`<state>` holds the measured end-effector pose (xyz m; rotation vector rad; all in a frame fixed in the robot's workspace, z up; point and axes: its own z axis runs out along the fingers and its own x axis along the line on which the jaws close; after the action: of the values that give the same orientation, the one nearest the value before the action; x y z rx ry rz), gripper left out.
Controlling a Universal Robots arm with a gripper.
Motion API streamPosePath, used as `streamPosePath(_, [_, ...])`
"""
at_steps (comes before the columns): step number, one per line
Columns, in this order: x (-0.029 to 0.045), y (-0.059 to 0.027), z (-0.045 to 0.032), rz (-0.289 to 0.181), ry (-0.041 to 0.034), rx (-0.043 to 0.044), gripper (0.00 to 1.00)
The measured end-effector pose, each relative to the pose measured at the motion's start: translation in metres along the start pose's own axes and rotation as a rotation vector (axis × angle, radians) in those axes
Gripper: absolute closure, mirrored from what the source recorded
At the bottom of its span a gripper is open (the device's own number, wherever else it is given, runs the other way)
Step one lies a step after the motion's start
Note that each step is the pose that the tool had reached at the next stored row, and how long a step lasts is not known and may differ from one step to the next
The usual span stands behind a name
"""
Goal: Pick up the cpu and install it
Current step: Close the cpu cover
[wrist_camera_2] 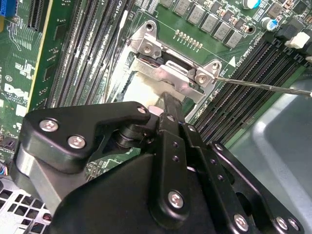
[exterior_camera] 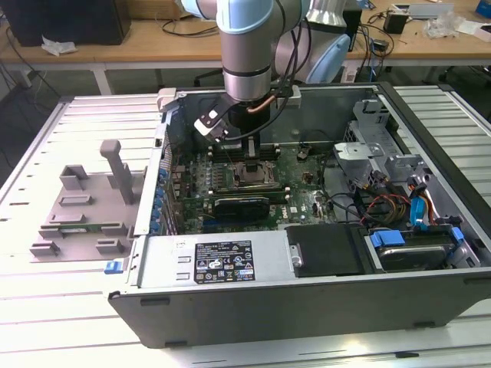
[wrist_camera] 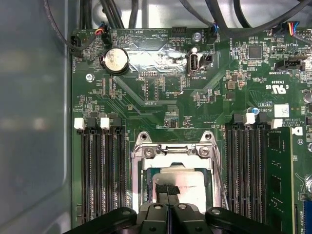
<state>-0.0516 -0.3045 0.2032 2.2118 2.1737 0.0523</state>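
The gripper (wrist_camera: 168, 191) stands directly over the metal socket frame (wrist_camera: 173, 148) on the motherboard (wrist_camera: 161, 97), inside the open computer case (exterior_camera: 307, 268). In the first wrist view its two black fingers (wrist_camera: 162, 195) are pressed together, with hardly a line between them, and they pinch nothing. The cpu (wrist_camera: 187, 183) lies flat inside the socket frame, with its silvery top facing up. The tips of the fingers are at the cpu's top, near the edge that is far from the frame's hinged bar. I cannot tell whether they really touch it.

In the second wrist view the gripper (wrist_camera_2: 165, 100) comes down to the pale cpu (wrist_camera_2: 144, 83), just beside the frame's screwed bar (wrist_camera_2: 170, 73). Black memory slots (wrist_camera: 100, 170) run along both sides of the socket frame, and a green memory stick (wrist_camera: 280, 180) sits in the slots on one side. A round coin battery (wrist_camera: 116, 60) lies further away from the frame.

In the exterior view the gripper (exterior_camera: 251, 157) hangs over the frame, and a grey tray (exterior_camera: 77, 207) lies well apart, outside the case.
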Motion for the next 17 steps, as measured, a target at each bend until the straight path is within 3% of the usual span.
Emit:
streamPosePath(10, [0.0001, 0.0053, 0.0004, 0.000, 0.0000, -0.0003, 0.89])
streamPosePath(17, [0.0001, 0.0057, -0.0071, 0.000, 0.0003, -0.0004, 0.89])
